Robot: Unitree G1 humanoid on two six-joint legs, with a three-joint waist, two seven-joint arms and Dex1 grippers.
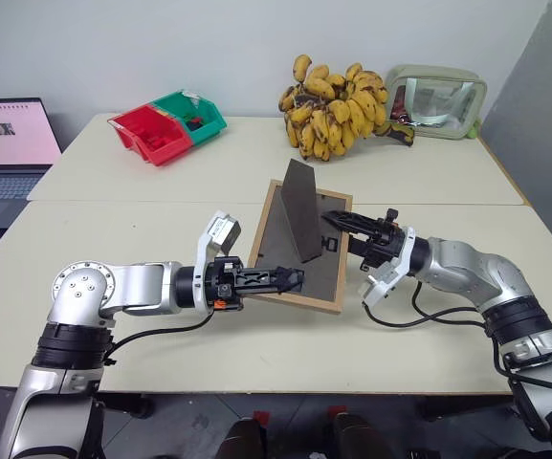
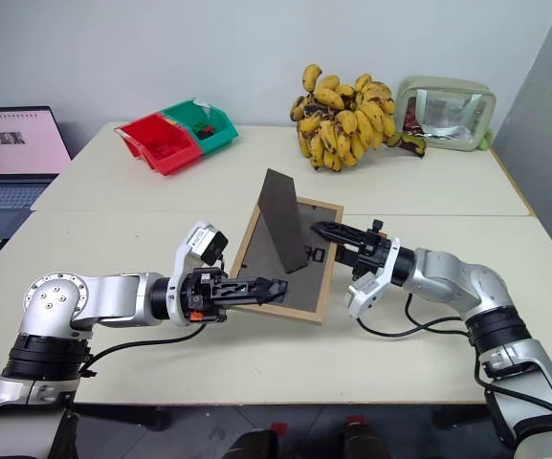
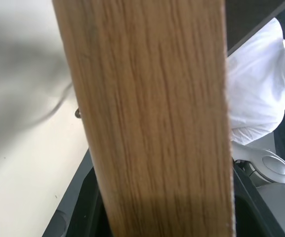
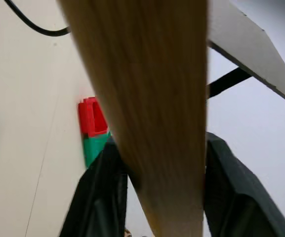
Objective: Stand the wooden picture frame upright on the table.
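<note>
- Left gripper [image 1: 290, 279] nearest the camera — fingers closed onto the near left edge of the wooden picture frame [image 1: 280, 251]; in the left wrist view the wood rail sits squarely between the jaws.
- Right gripper [image 1: 344, 224] comes in from the opposite side, fingers narrowed around the frame's right edge; the right wrist view shows the light rail between its two fingers [image 4: 100, 192]. Looks gripped, but contact on both pads is hard to confirm.
- Frame is back-side up, tilted, held well above the table [image 1: 142, 354] near the seam; the dark fold-out stand [image 1: 304, 206] sticks up like a fin.
- Risks: two opposing grips on thin rails — if the arms rotate unevenly the frame may twist or slip out. Set down with the stand not fully spread, or on the seam, it would likely tip flat.
- Around: banana bunch [image 1: 338, 107] and a green-rimmed clear pouch [image 1: 436, 100] at the far edge, red and green bins [image 1: 165, 126] far left, a laptop [image 1: 8, 143] off to the left side. All well apart from the frame.
- Nothing lies under or beside the frame; only the arms' black cables trail on the tabletop nearby.
</note>
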